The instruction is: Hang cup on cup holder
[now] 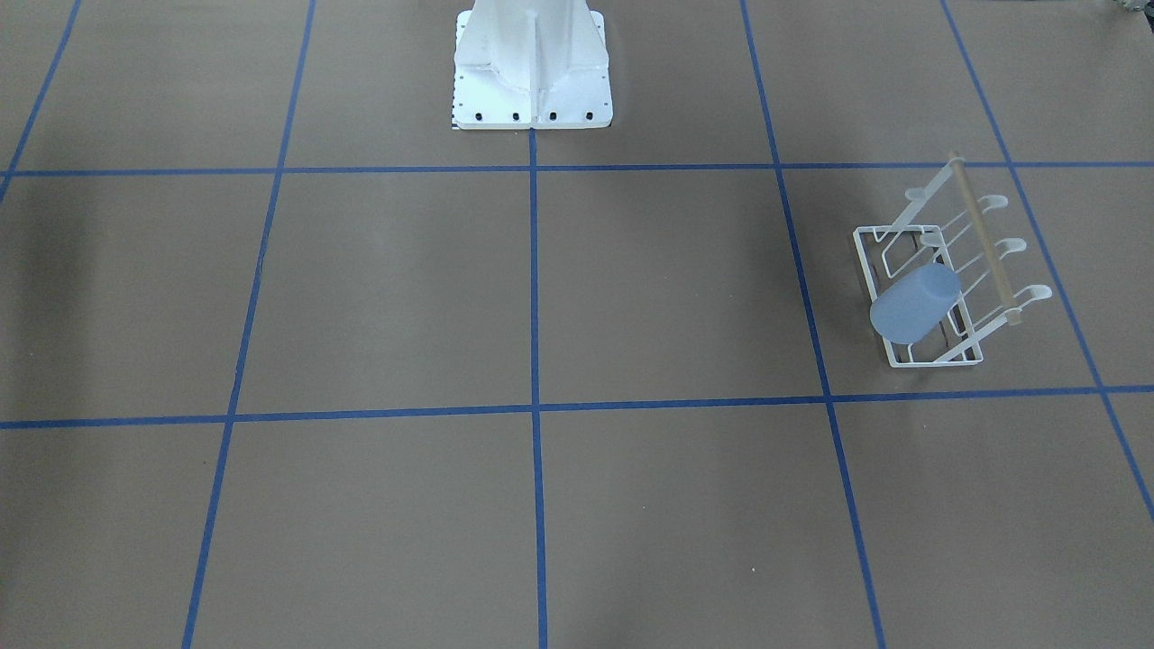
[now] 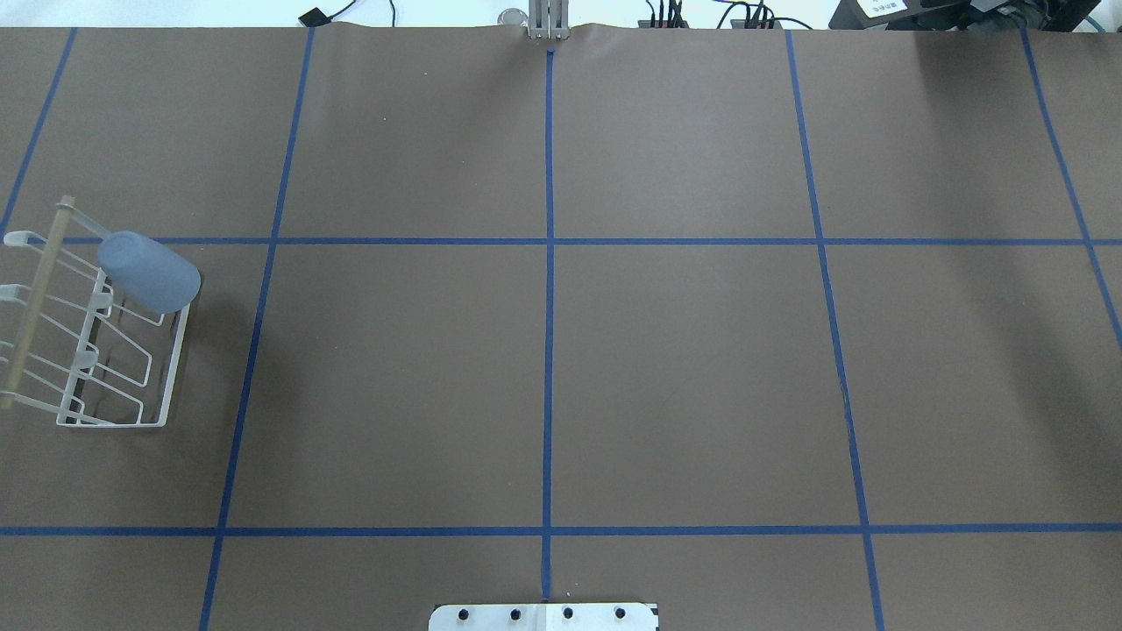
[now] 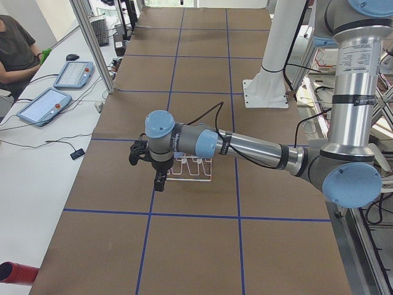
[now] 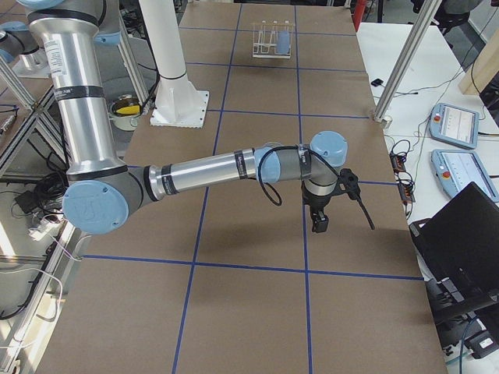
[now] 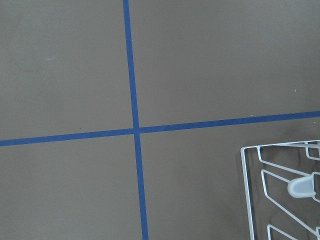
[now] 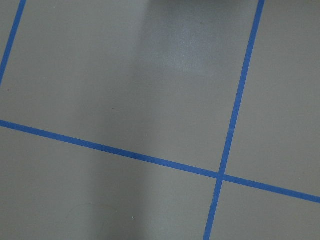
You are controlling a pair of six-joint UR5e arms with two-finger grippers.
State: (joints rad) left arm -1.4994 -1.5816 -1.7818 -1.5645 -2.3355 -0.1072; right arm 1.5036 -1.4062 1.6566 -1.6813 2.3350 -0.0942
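Since the cup (image 2: 149,272) sits tilted over a prong at the far end of the cup holder (image 2: 31,320), on the table's left side, the hanging looks finished to me. Whether the left gripper (image 3: 159,182) or the right gripper (image 4: 320,222) is apart or together, I cannot tell.

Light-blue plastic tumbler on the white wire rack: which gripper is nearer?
Left. The left gripper hangs just beside the white wire rack holding the light-blue plastic tumbler; the right gripper is far down the table from it.
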